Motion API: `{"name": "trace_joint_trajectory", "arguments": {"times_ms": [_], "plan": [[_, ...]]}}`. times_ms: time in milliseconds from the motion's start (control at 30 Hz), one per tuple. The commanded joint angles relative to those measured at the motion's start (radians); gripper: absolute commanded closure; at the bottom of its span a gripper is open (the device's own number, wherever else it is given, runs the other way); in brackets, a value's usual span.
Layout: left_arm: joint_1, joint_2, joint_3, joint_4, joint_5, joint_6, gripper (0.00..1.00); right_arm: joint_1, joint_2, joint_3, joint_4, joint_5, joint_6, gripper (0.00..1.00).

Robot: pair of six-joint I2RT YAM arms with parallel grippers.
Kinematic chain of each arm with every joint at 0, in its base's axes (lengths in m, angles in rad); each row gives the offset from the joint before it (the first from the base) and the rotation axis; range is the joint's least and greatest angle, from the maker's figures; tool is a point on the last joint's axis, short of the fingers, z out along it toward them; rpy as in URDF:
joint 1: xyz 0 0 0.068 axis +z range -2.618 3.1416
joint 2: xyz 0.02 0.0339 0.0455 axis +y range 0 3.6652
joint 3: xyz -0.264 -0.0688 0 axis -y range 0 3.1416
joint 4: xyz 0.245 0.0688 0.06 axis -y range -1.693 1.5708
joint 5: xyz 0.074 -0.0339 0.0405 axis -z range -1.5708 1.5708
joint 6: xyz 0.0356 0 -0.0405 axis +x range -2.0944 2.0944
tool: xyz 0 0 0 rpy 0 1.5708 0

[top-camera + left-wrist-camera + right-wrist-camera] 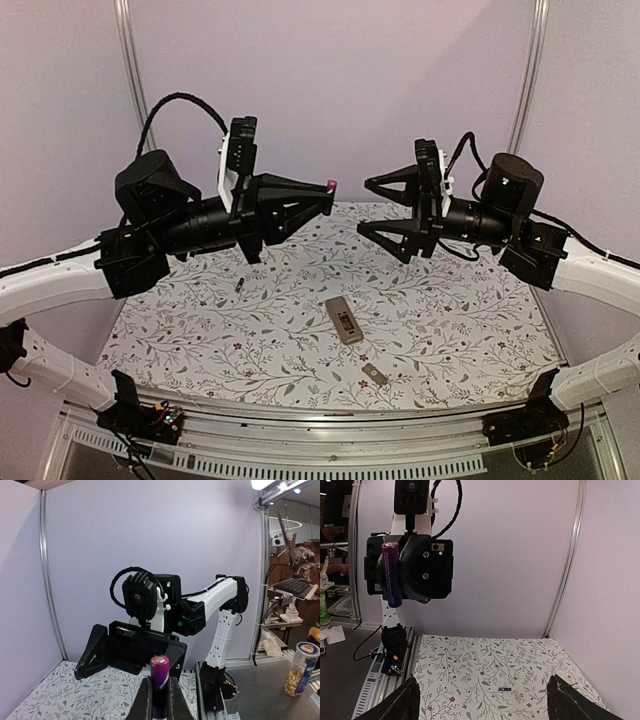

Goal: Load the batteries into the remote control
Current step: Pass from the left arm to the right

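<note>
The remote control (344, 320), lying just below the centre of the top view, is too small for detail to be made out, and the lower end of the purple battery (159, 671) is hidden between the fingers of the left gripper (327, 192). A flower-patterned table (460, 320) is enclosed by plain lilac walls (350, 80), with a second battery (241, 286) and a grey cover (374, 375) lying on it. The purple battery is clamped by the left fingers above the table; the right gripper (364, 206) is spread wide, nothing held.

A: L arm (60, 280)?
B: Raised, wrist approx level. left gripper (327, 194) clamped on a purple battery (391, 575) standing upright between its tips.
A: R arm (600, 275)?
B: Raised too. right gripper (363, 206) spread wide, tips opp. the left gripper's, apart.
</note>
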Motion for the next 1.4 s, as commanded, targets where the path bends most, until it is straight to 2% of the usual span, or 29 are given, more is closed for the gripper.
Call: {"name": "trace_joint_trajectory", "arguments": {"times_ms": [0,100,200,267,400,500,633,900,1100,1367], "plan": [[-0.016,-0.021,0.018,-0.055,-0.027,0.046,1.0,0.005,0.001,0.006,-0.064,0.011,-0.024,0.14],[-0.015,-0.034,-0.02,0.004,-0.068,0.037,1.0,0.004,0.007,0.007,-0.051,-0.005,-0.021,0.14],[-0.015,-0.049,-0.13,0.206,-0.156,-0.023,1.0,0.004,0.024,0.005,0.027,-0.049,0.033,0.16],[-0.013,-0.033,-0.181,0.306,-0.202,-0.062,1.0,0.004,0.04,0.009,0.097,-0.074,0.097,0.23],[-0.012,0.014,-0.198,0.368,-0.195,-0.101,1.0,0.022,0.069,0.006,0.174,-0.013,0.19,0.36],[-0.013,0.027,-0.213,0.43,-0.171,-0.128,1.0,0.028,0.098,0.015,0.198,-0.035,0.213,0.4],[-0.014,0.042,-0.208,0.431,-0.167,-0.131,1.0,0.061,0.127,0.021,0.214,-0.083,0.215,0.42],[-0.012,0.059,-0.214,0.441,-0.174,-0.141,1.0,0.079,0.15,0.027,0.237,-0.123,0.218,0.54],[-0.014,0.068,-0.204,0.414,-0.164,-0.134,1.0,0.091,0.15,0.032,0.261,-0.109,0.203,0.54],[-0.014,0.082,-0.201,0.401,-0.157,-0.136,1.0,0.091,0.167,0.046,0.264,-0.109,0.203,0.62]]}}
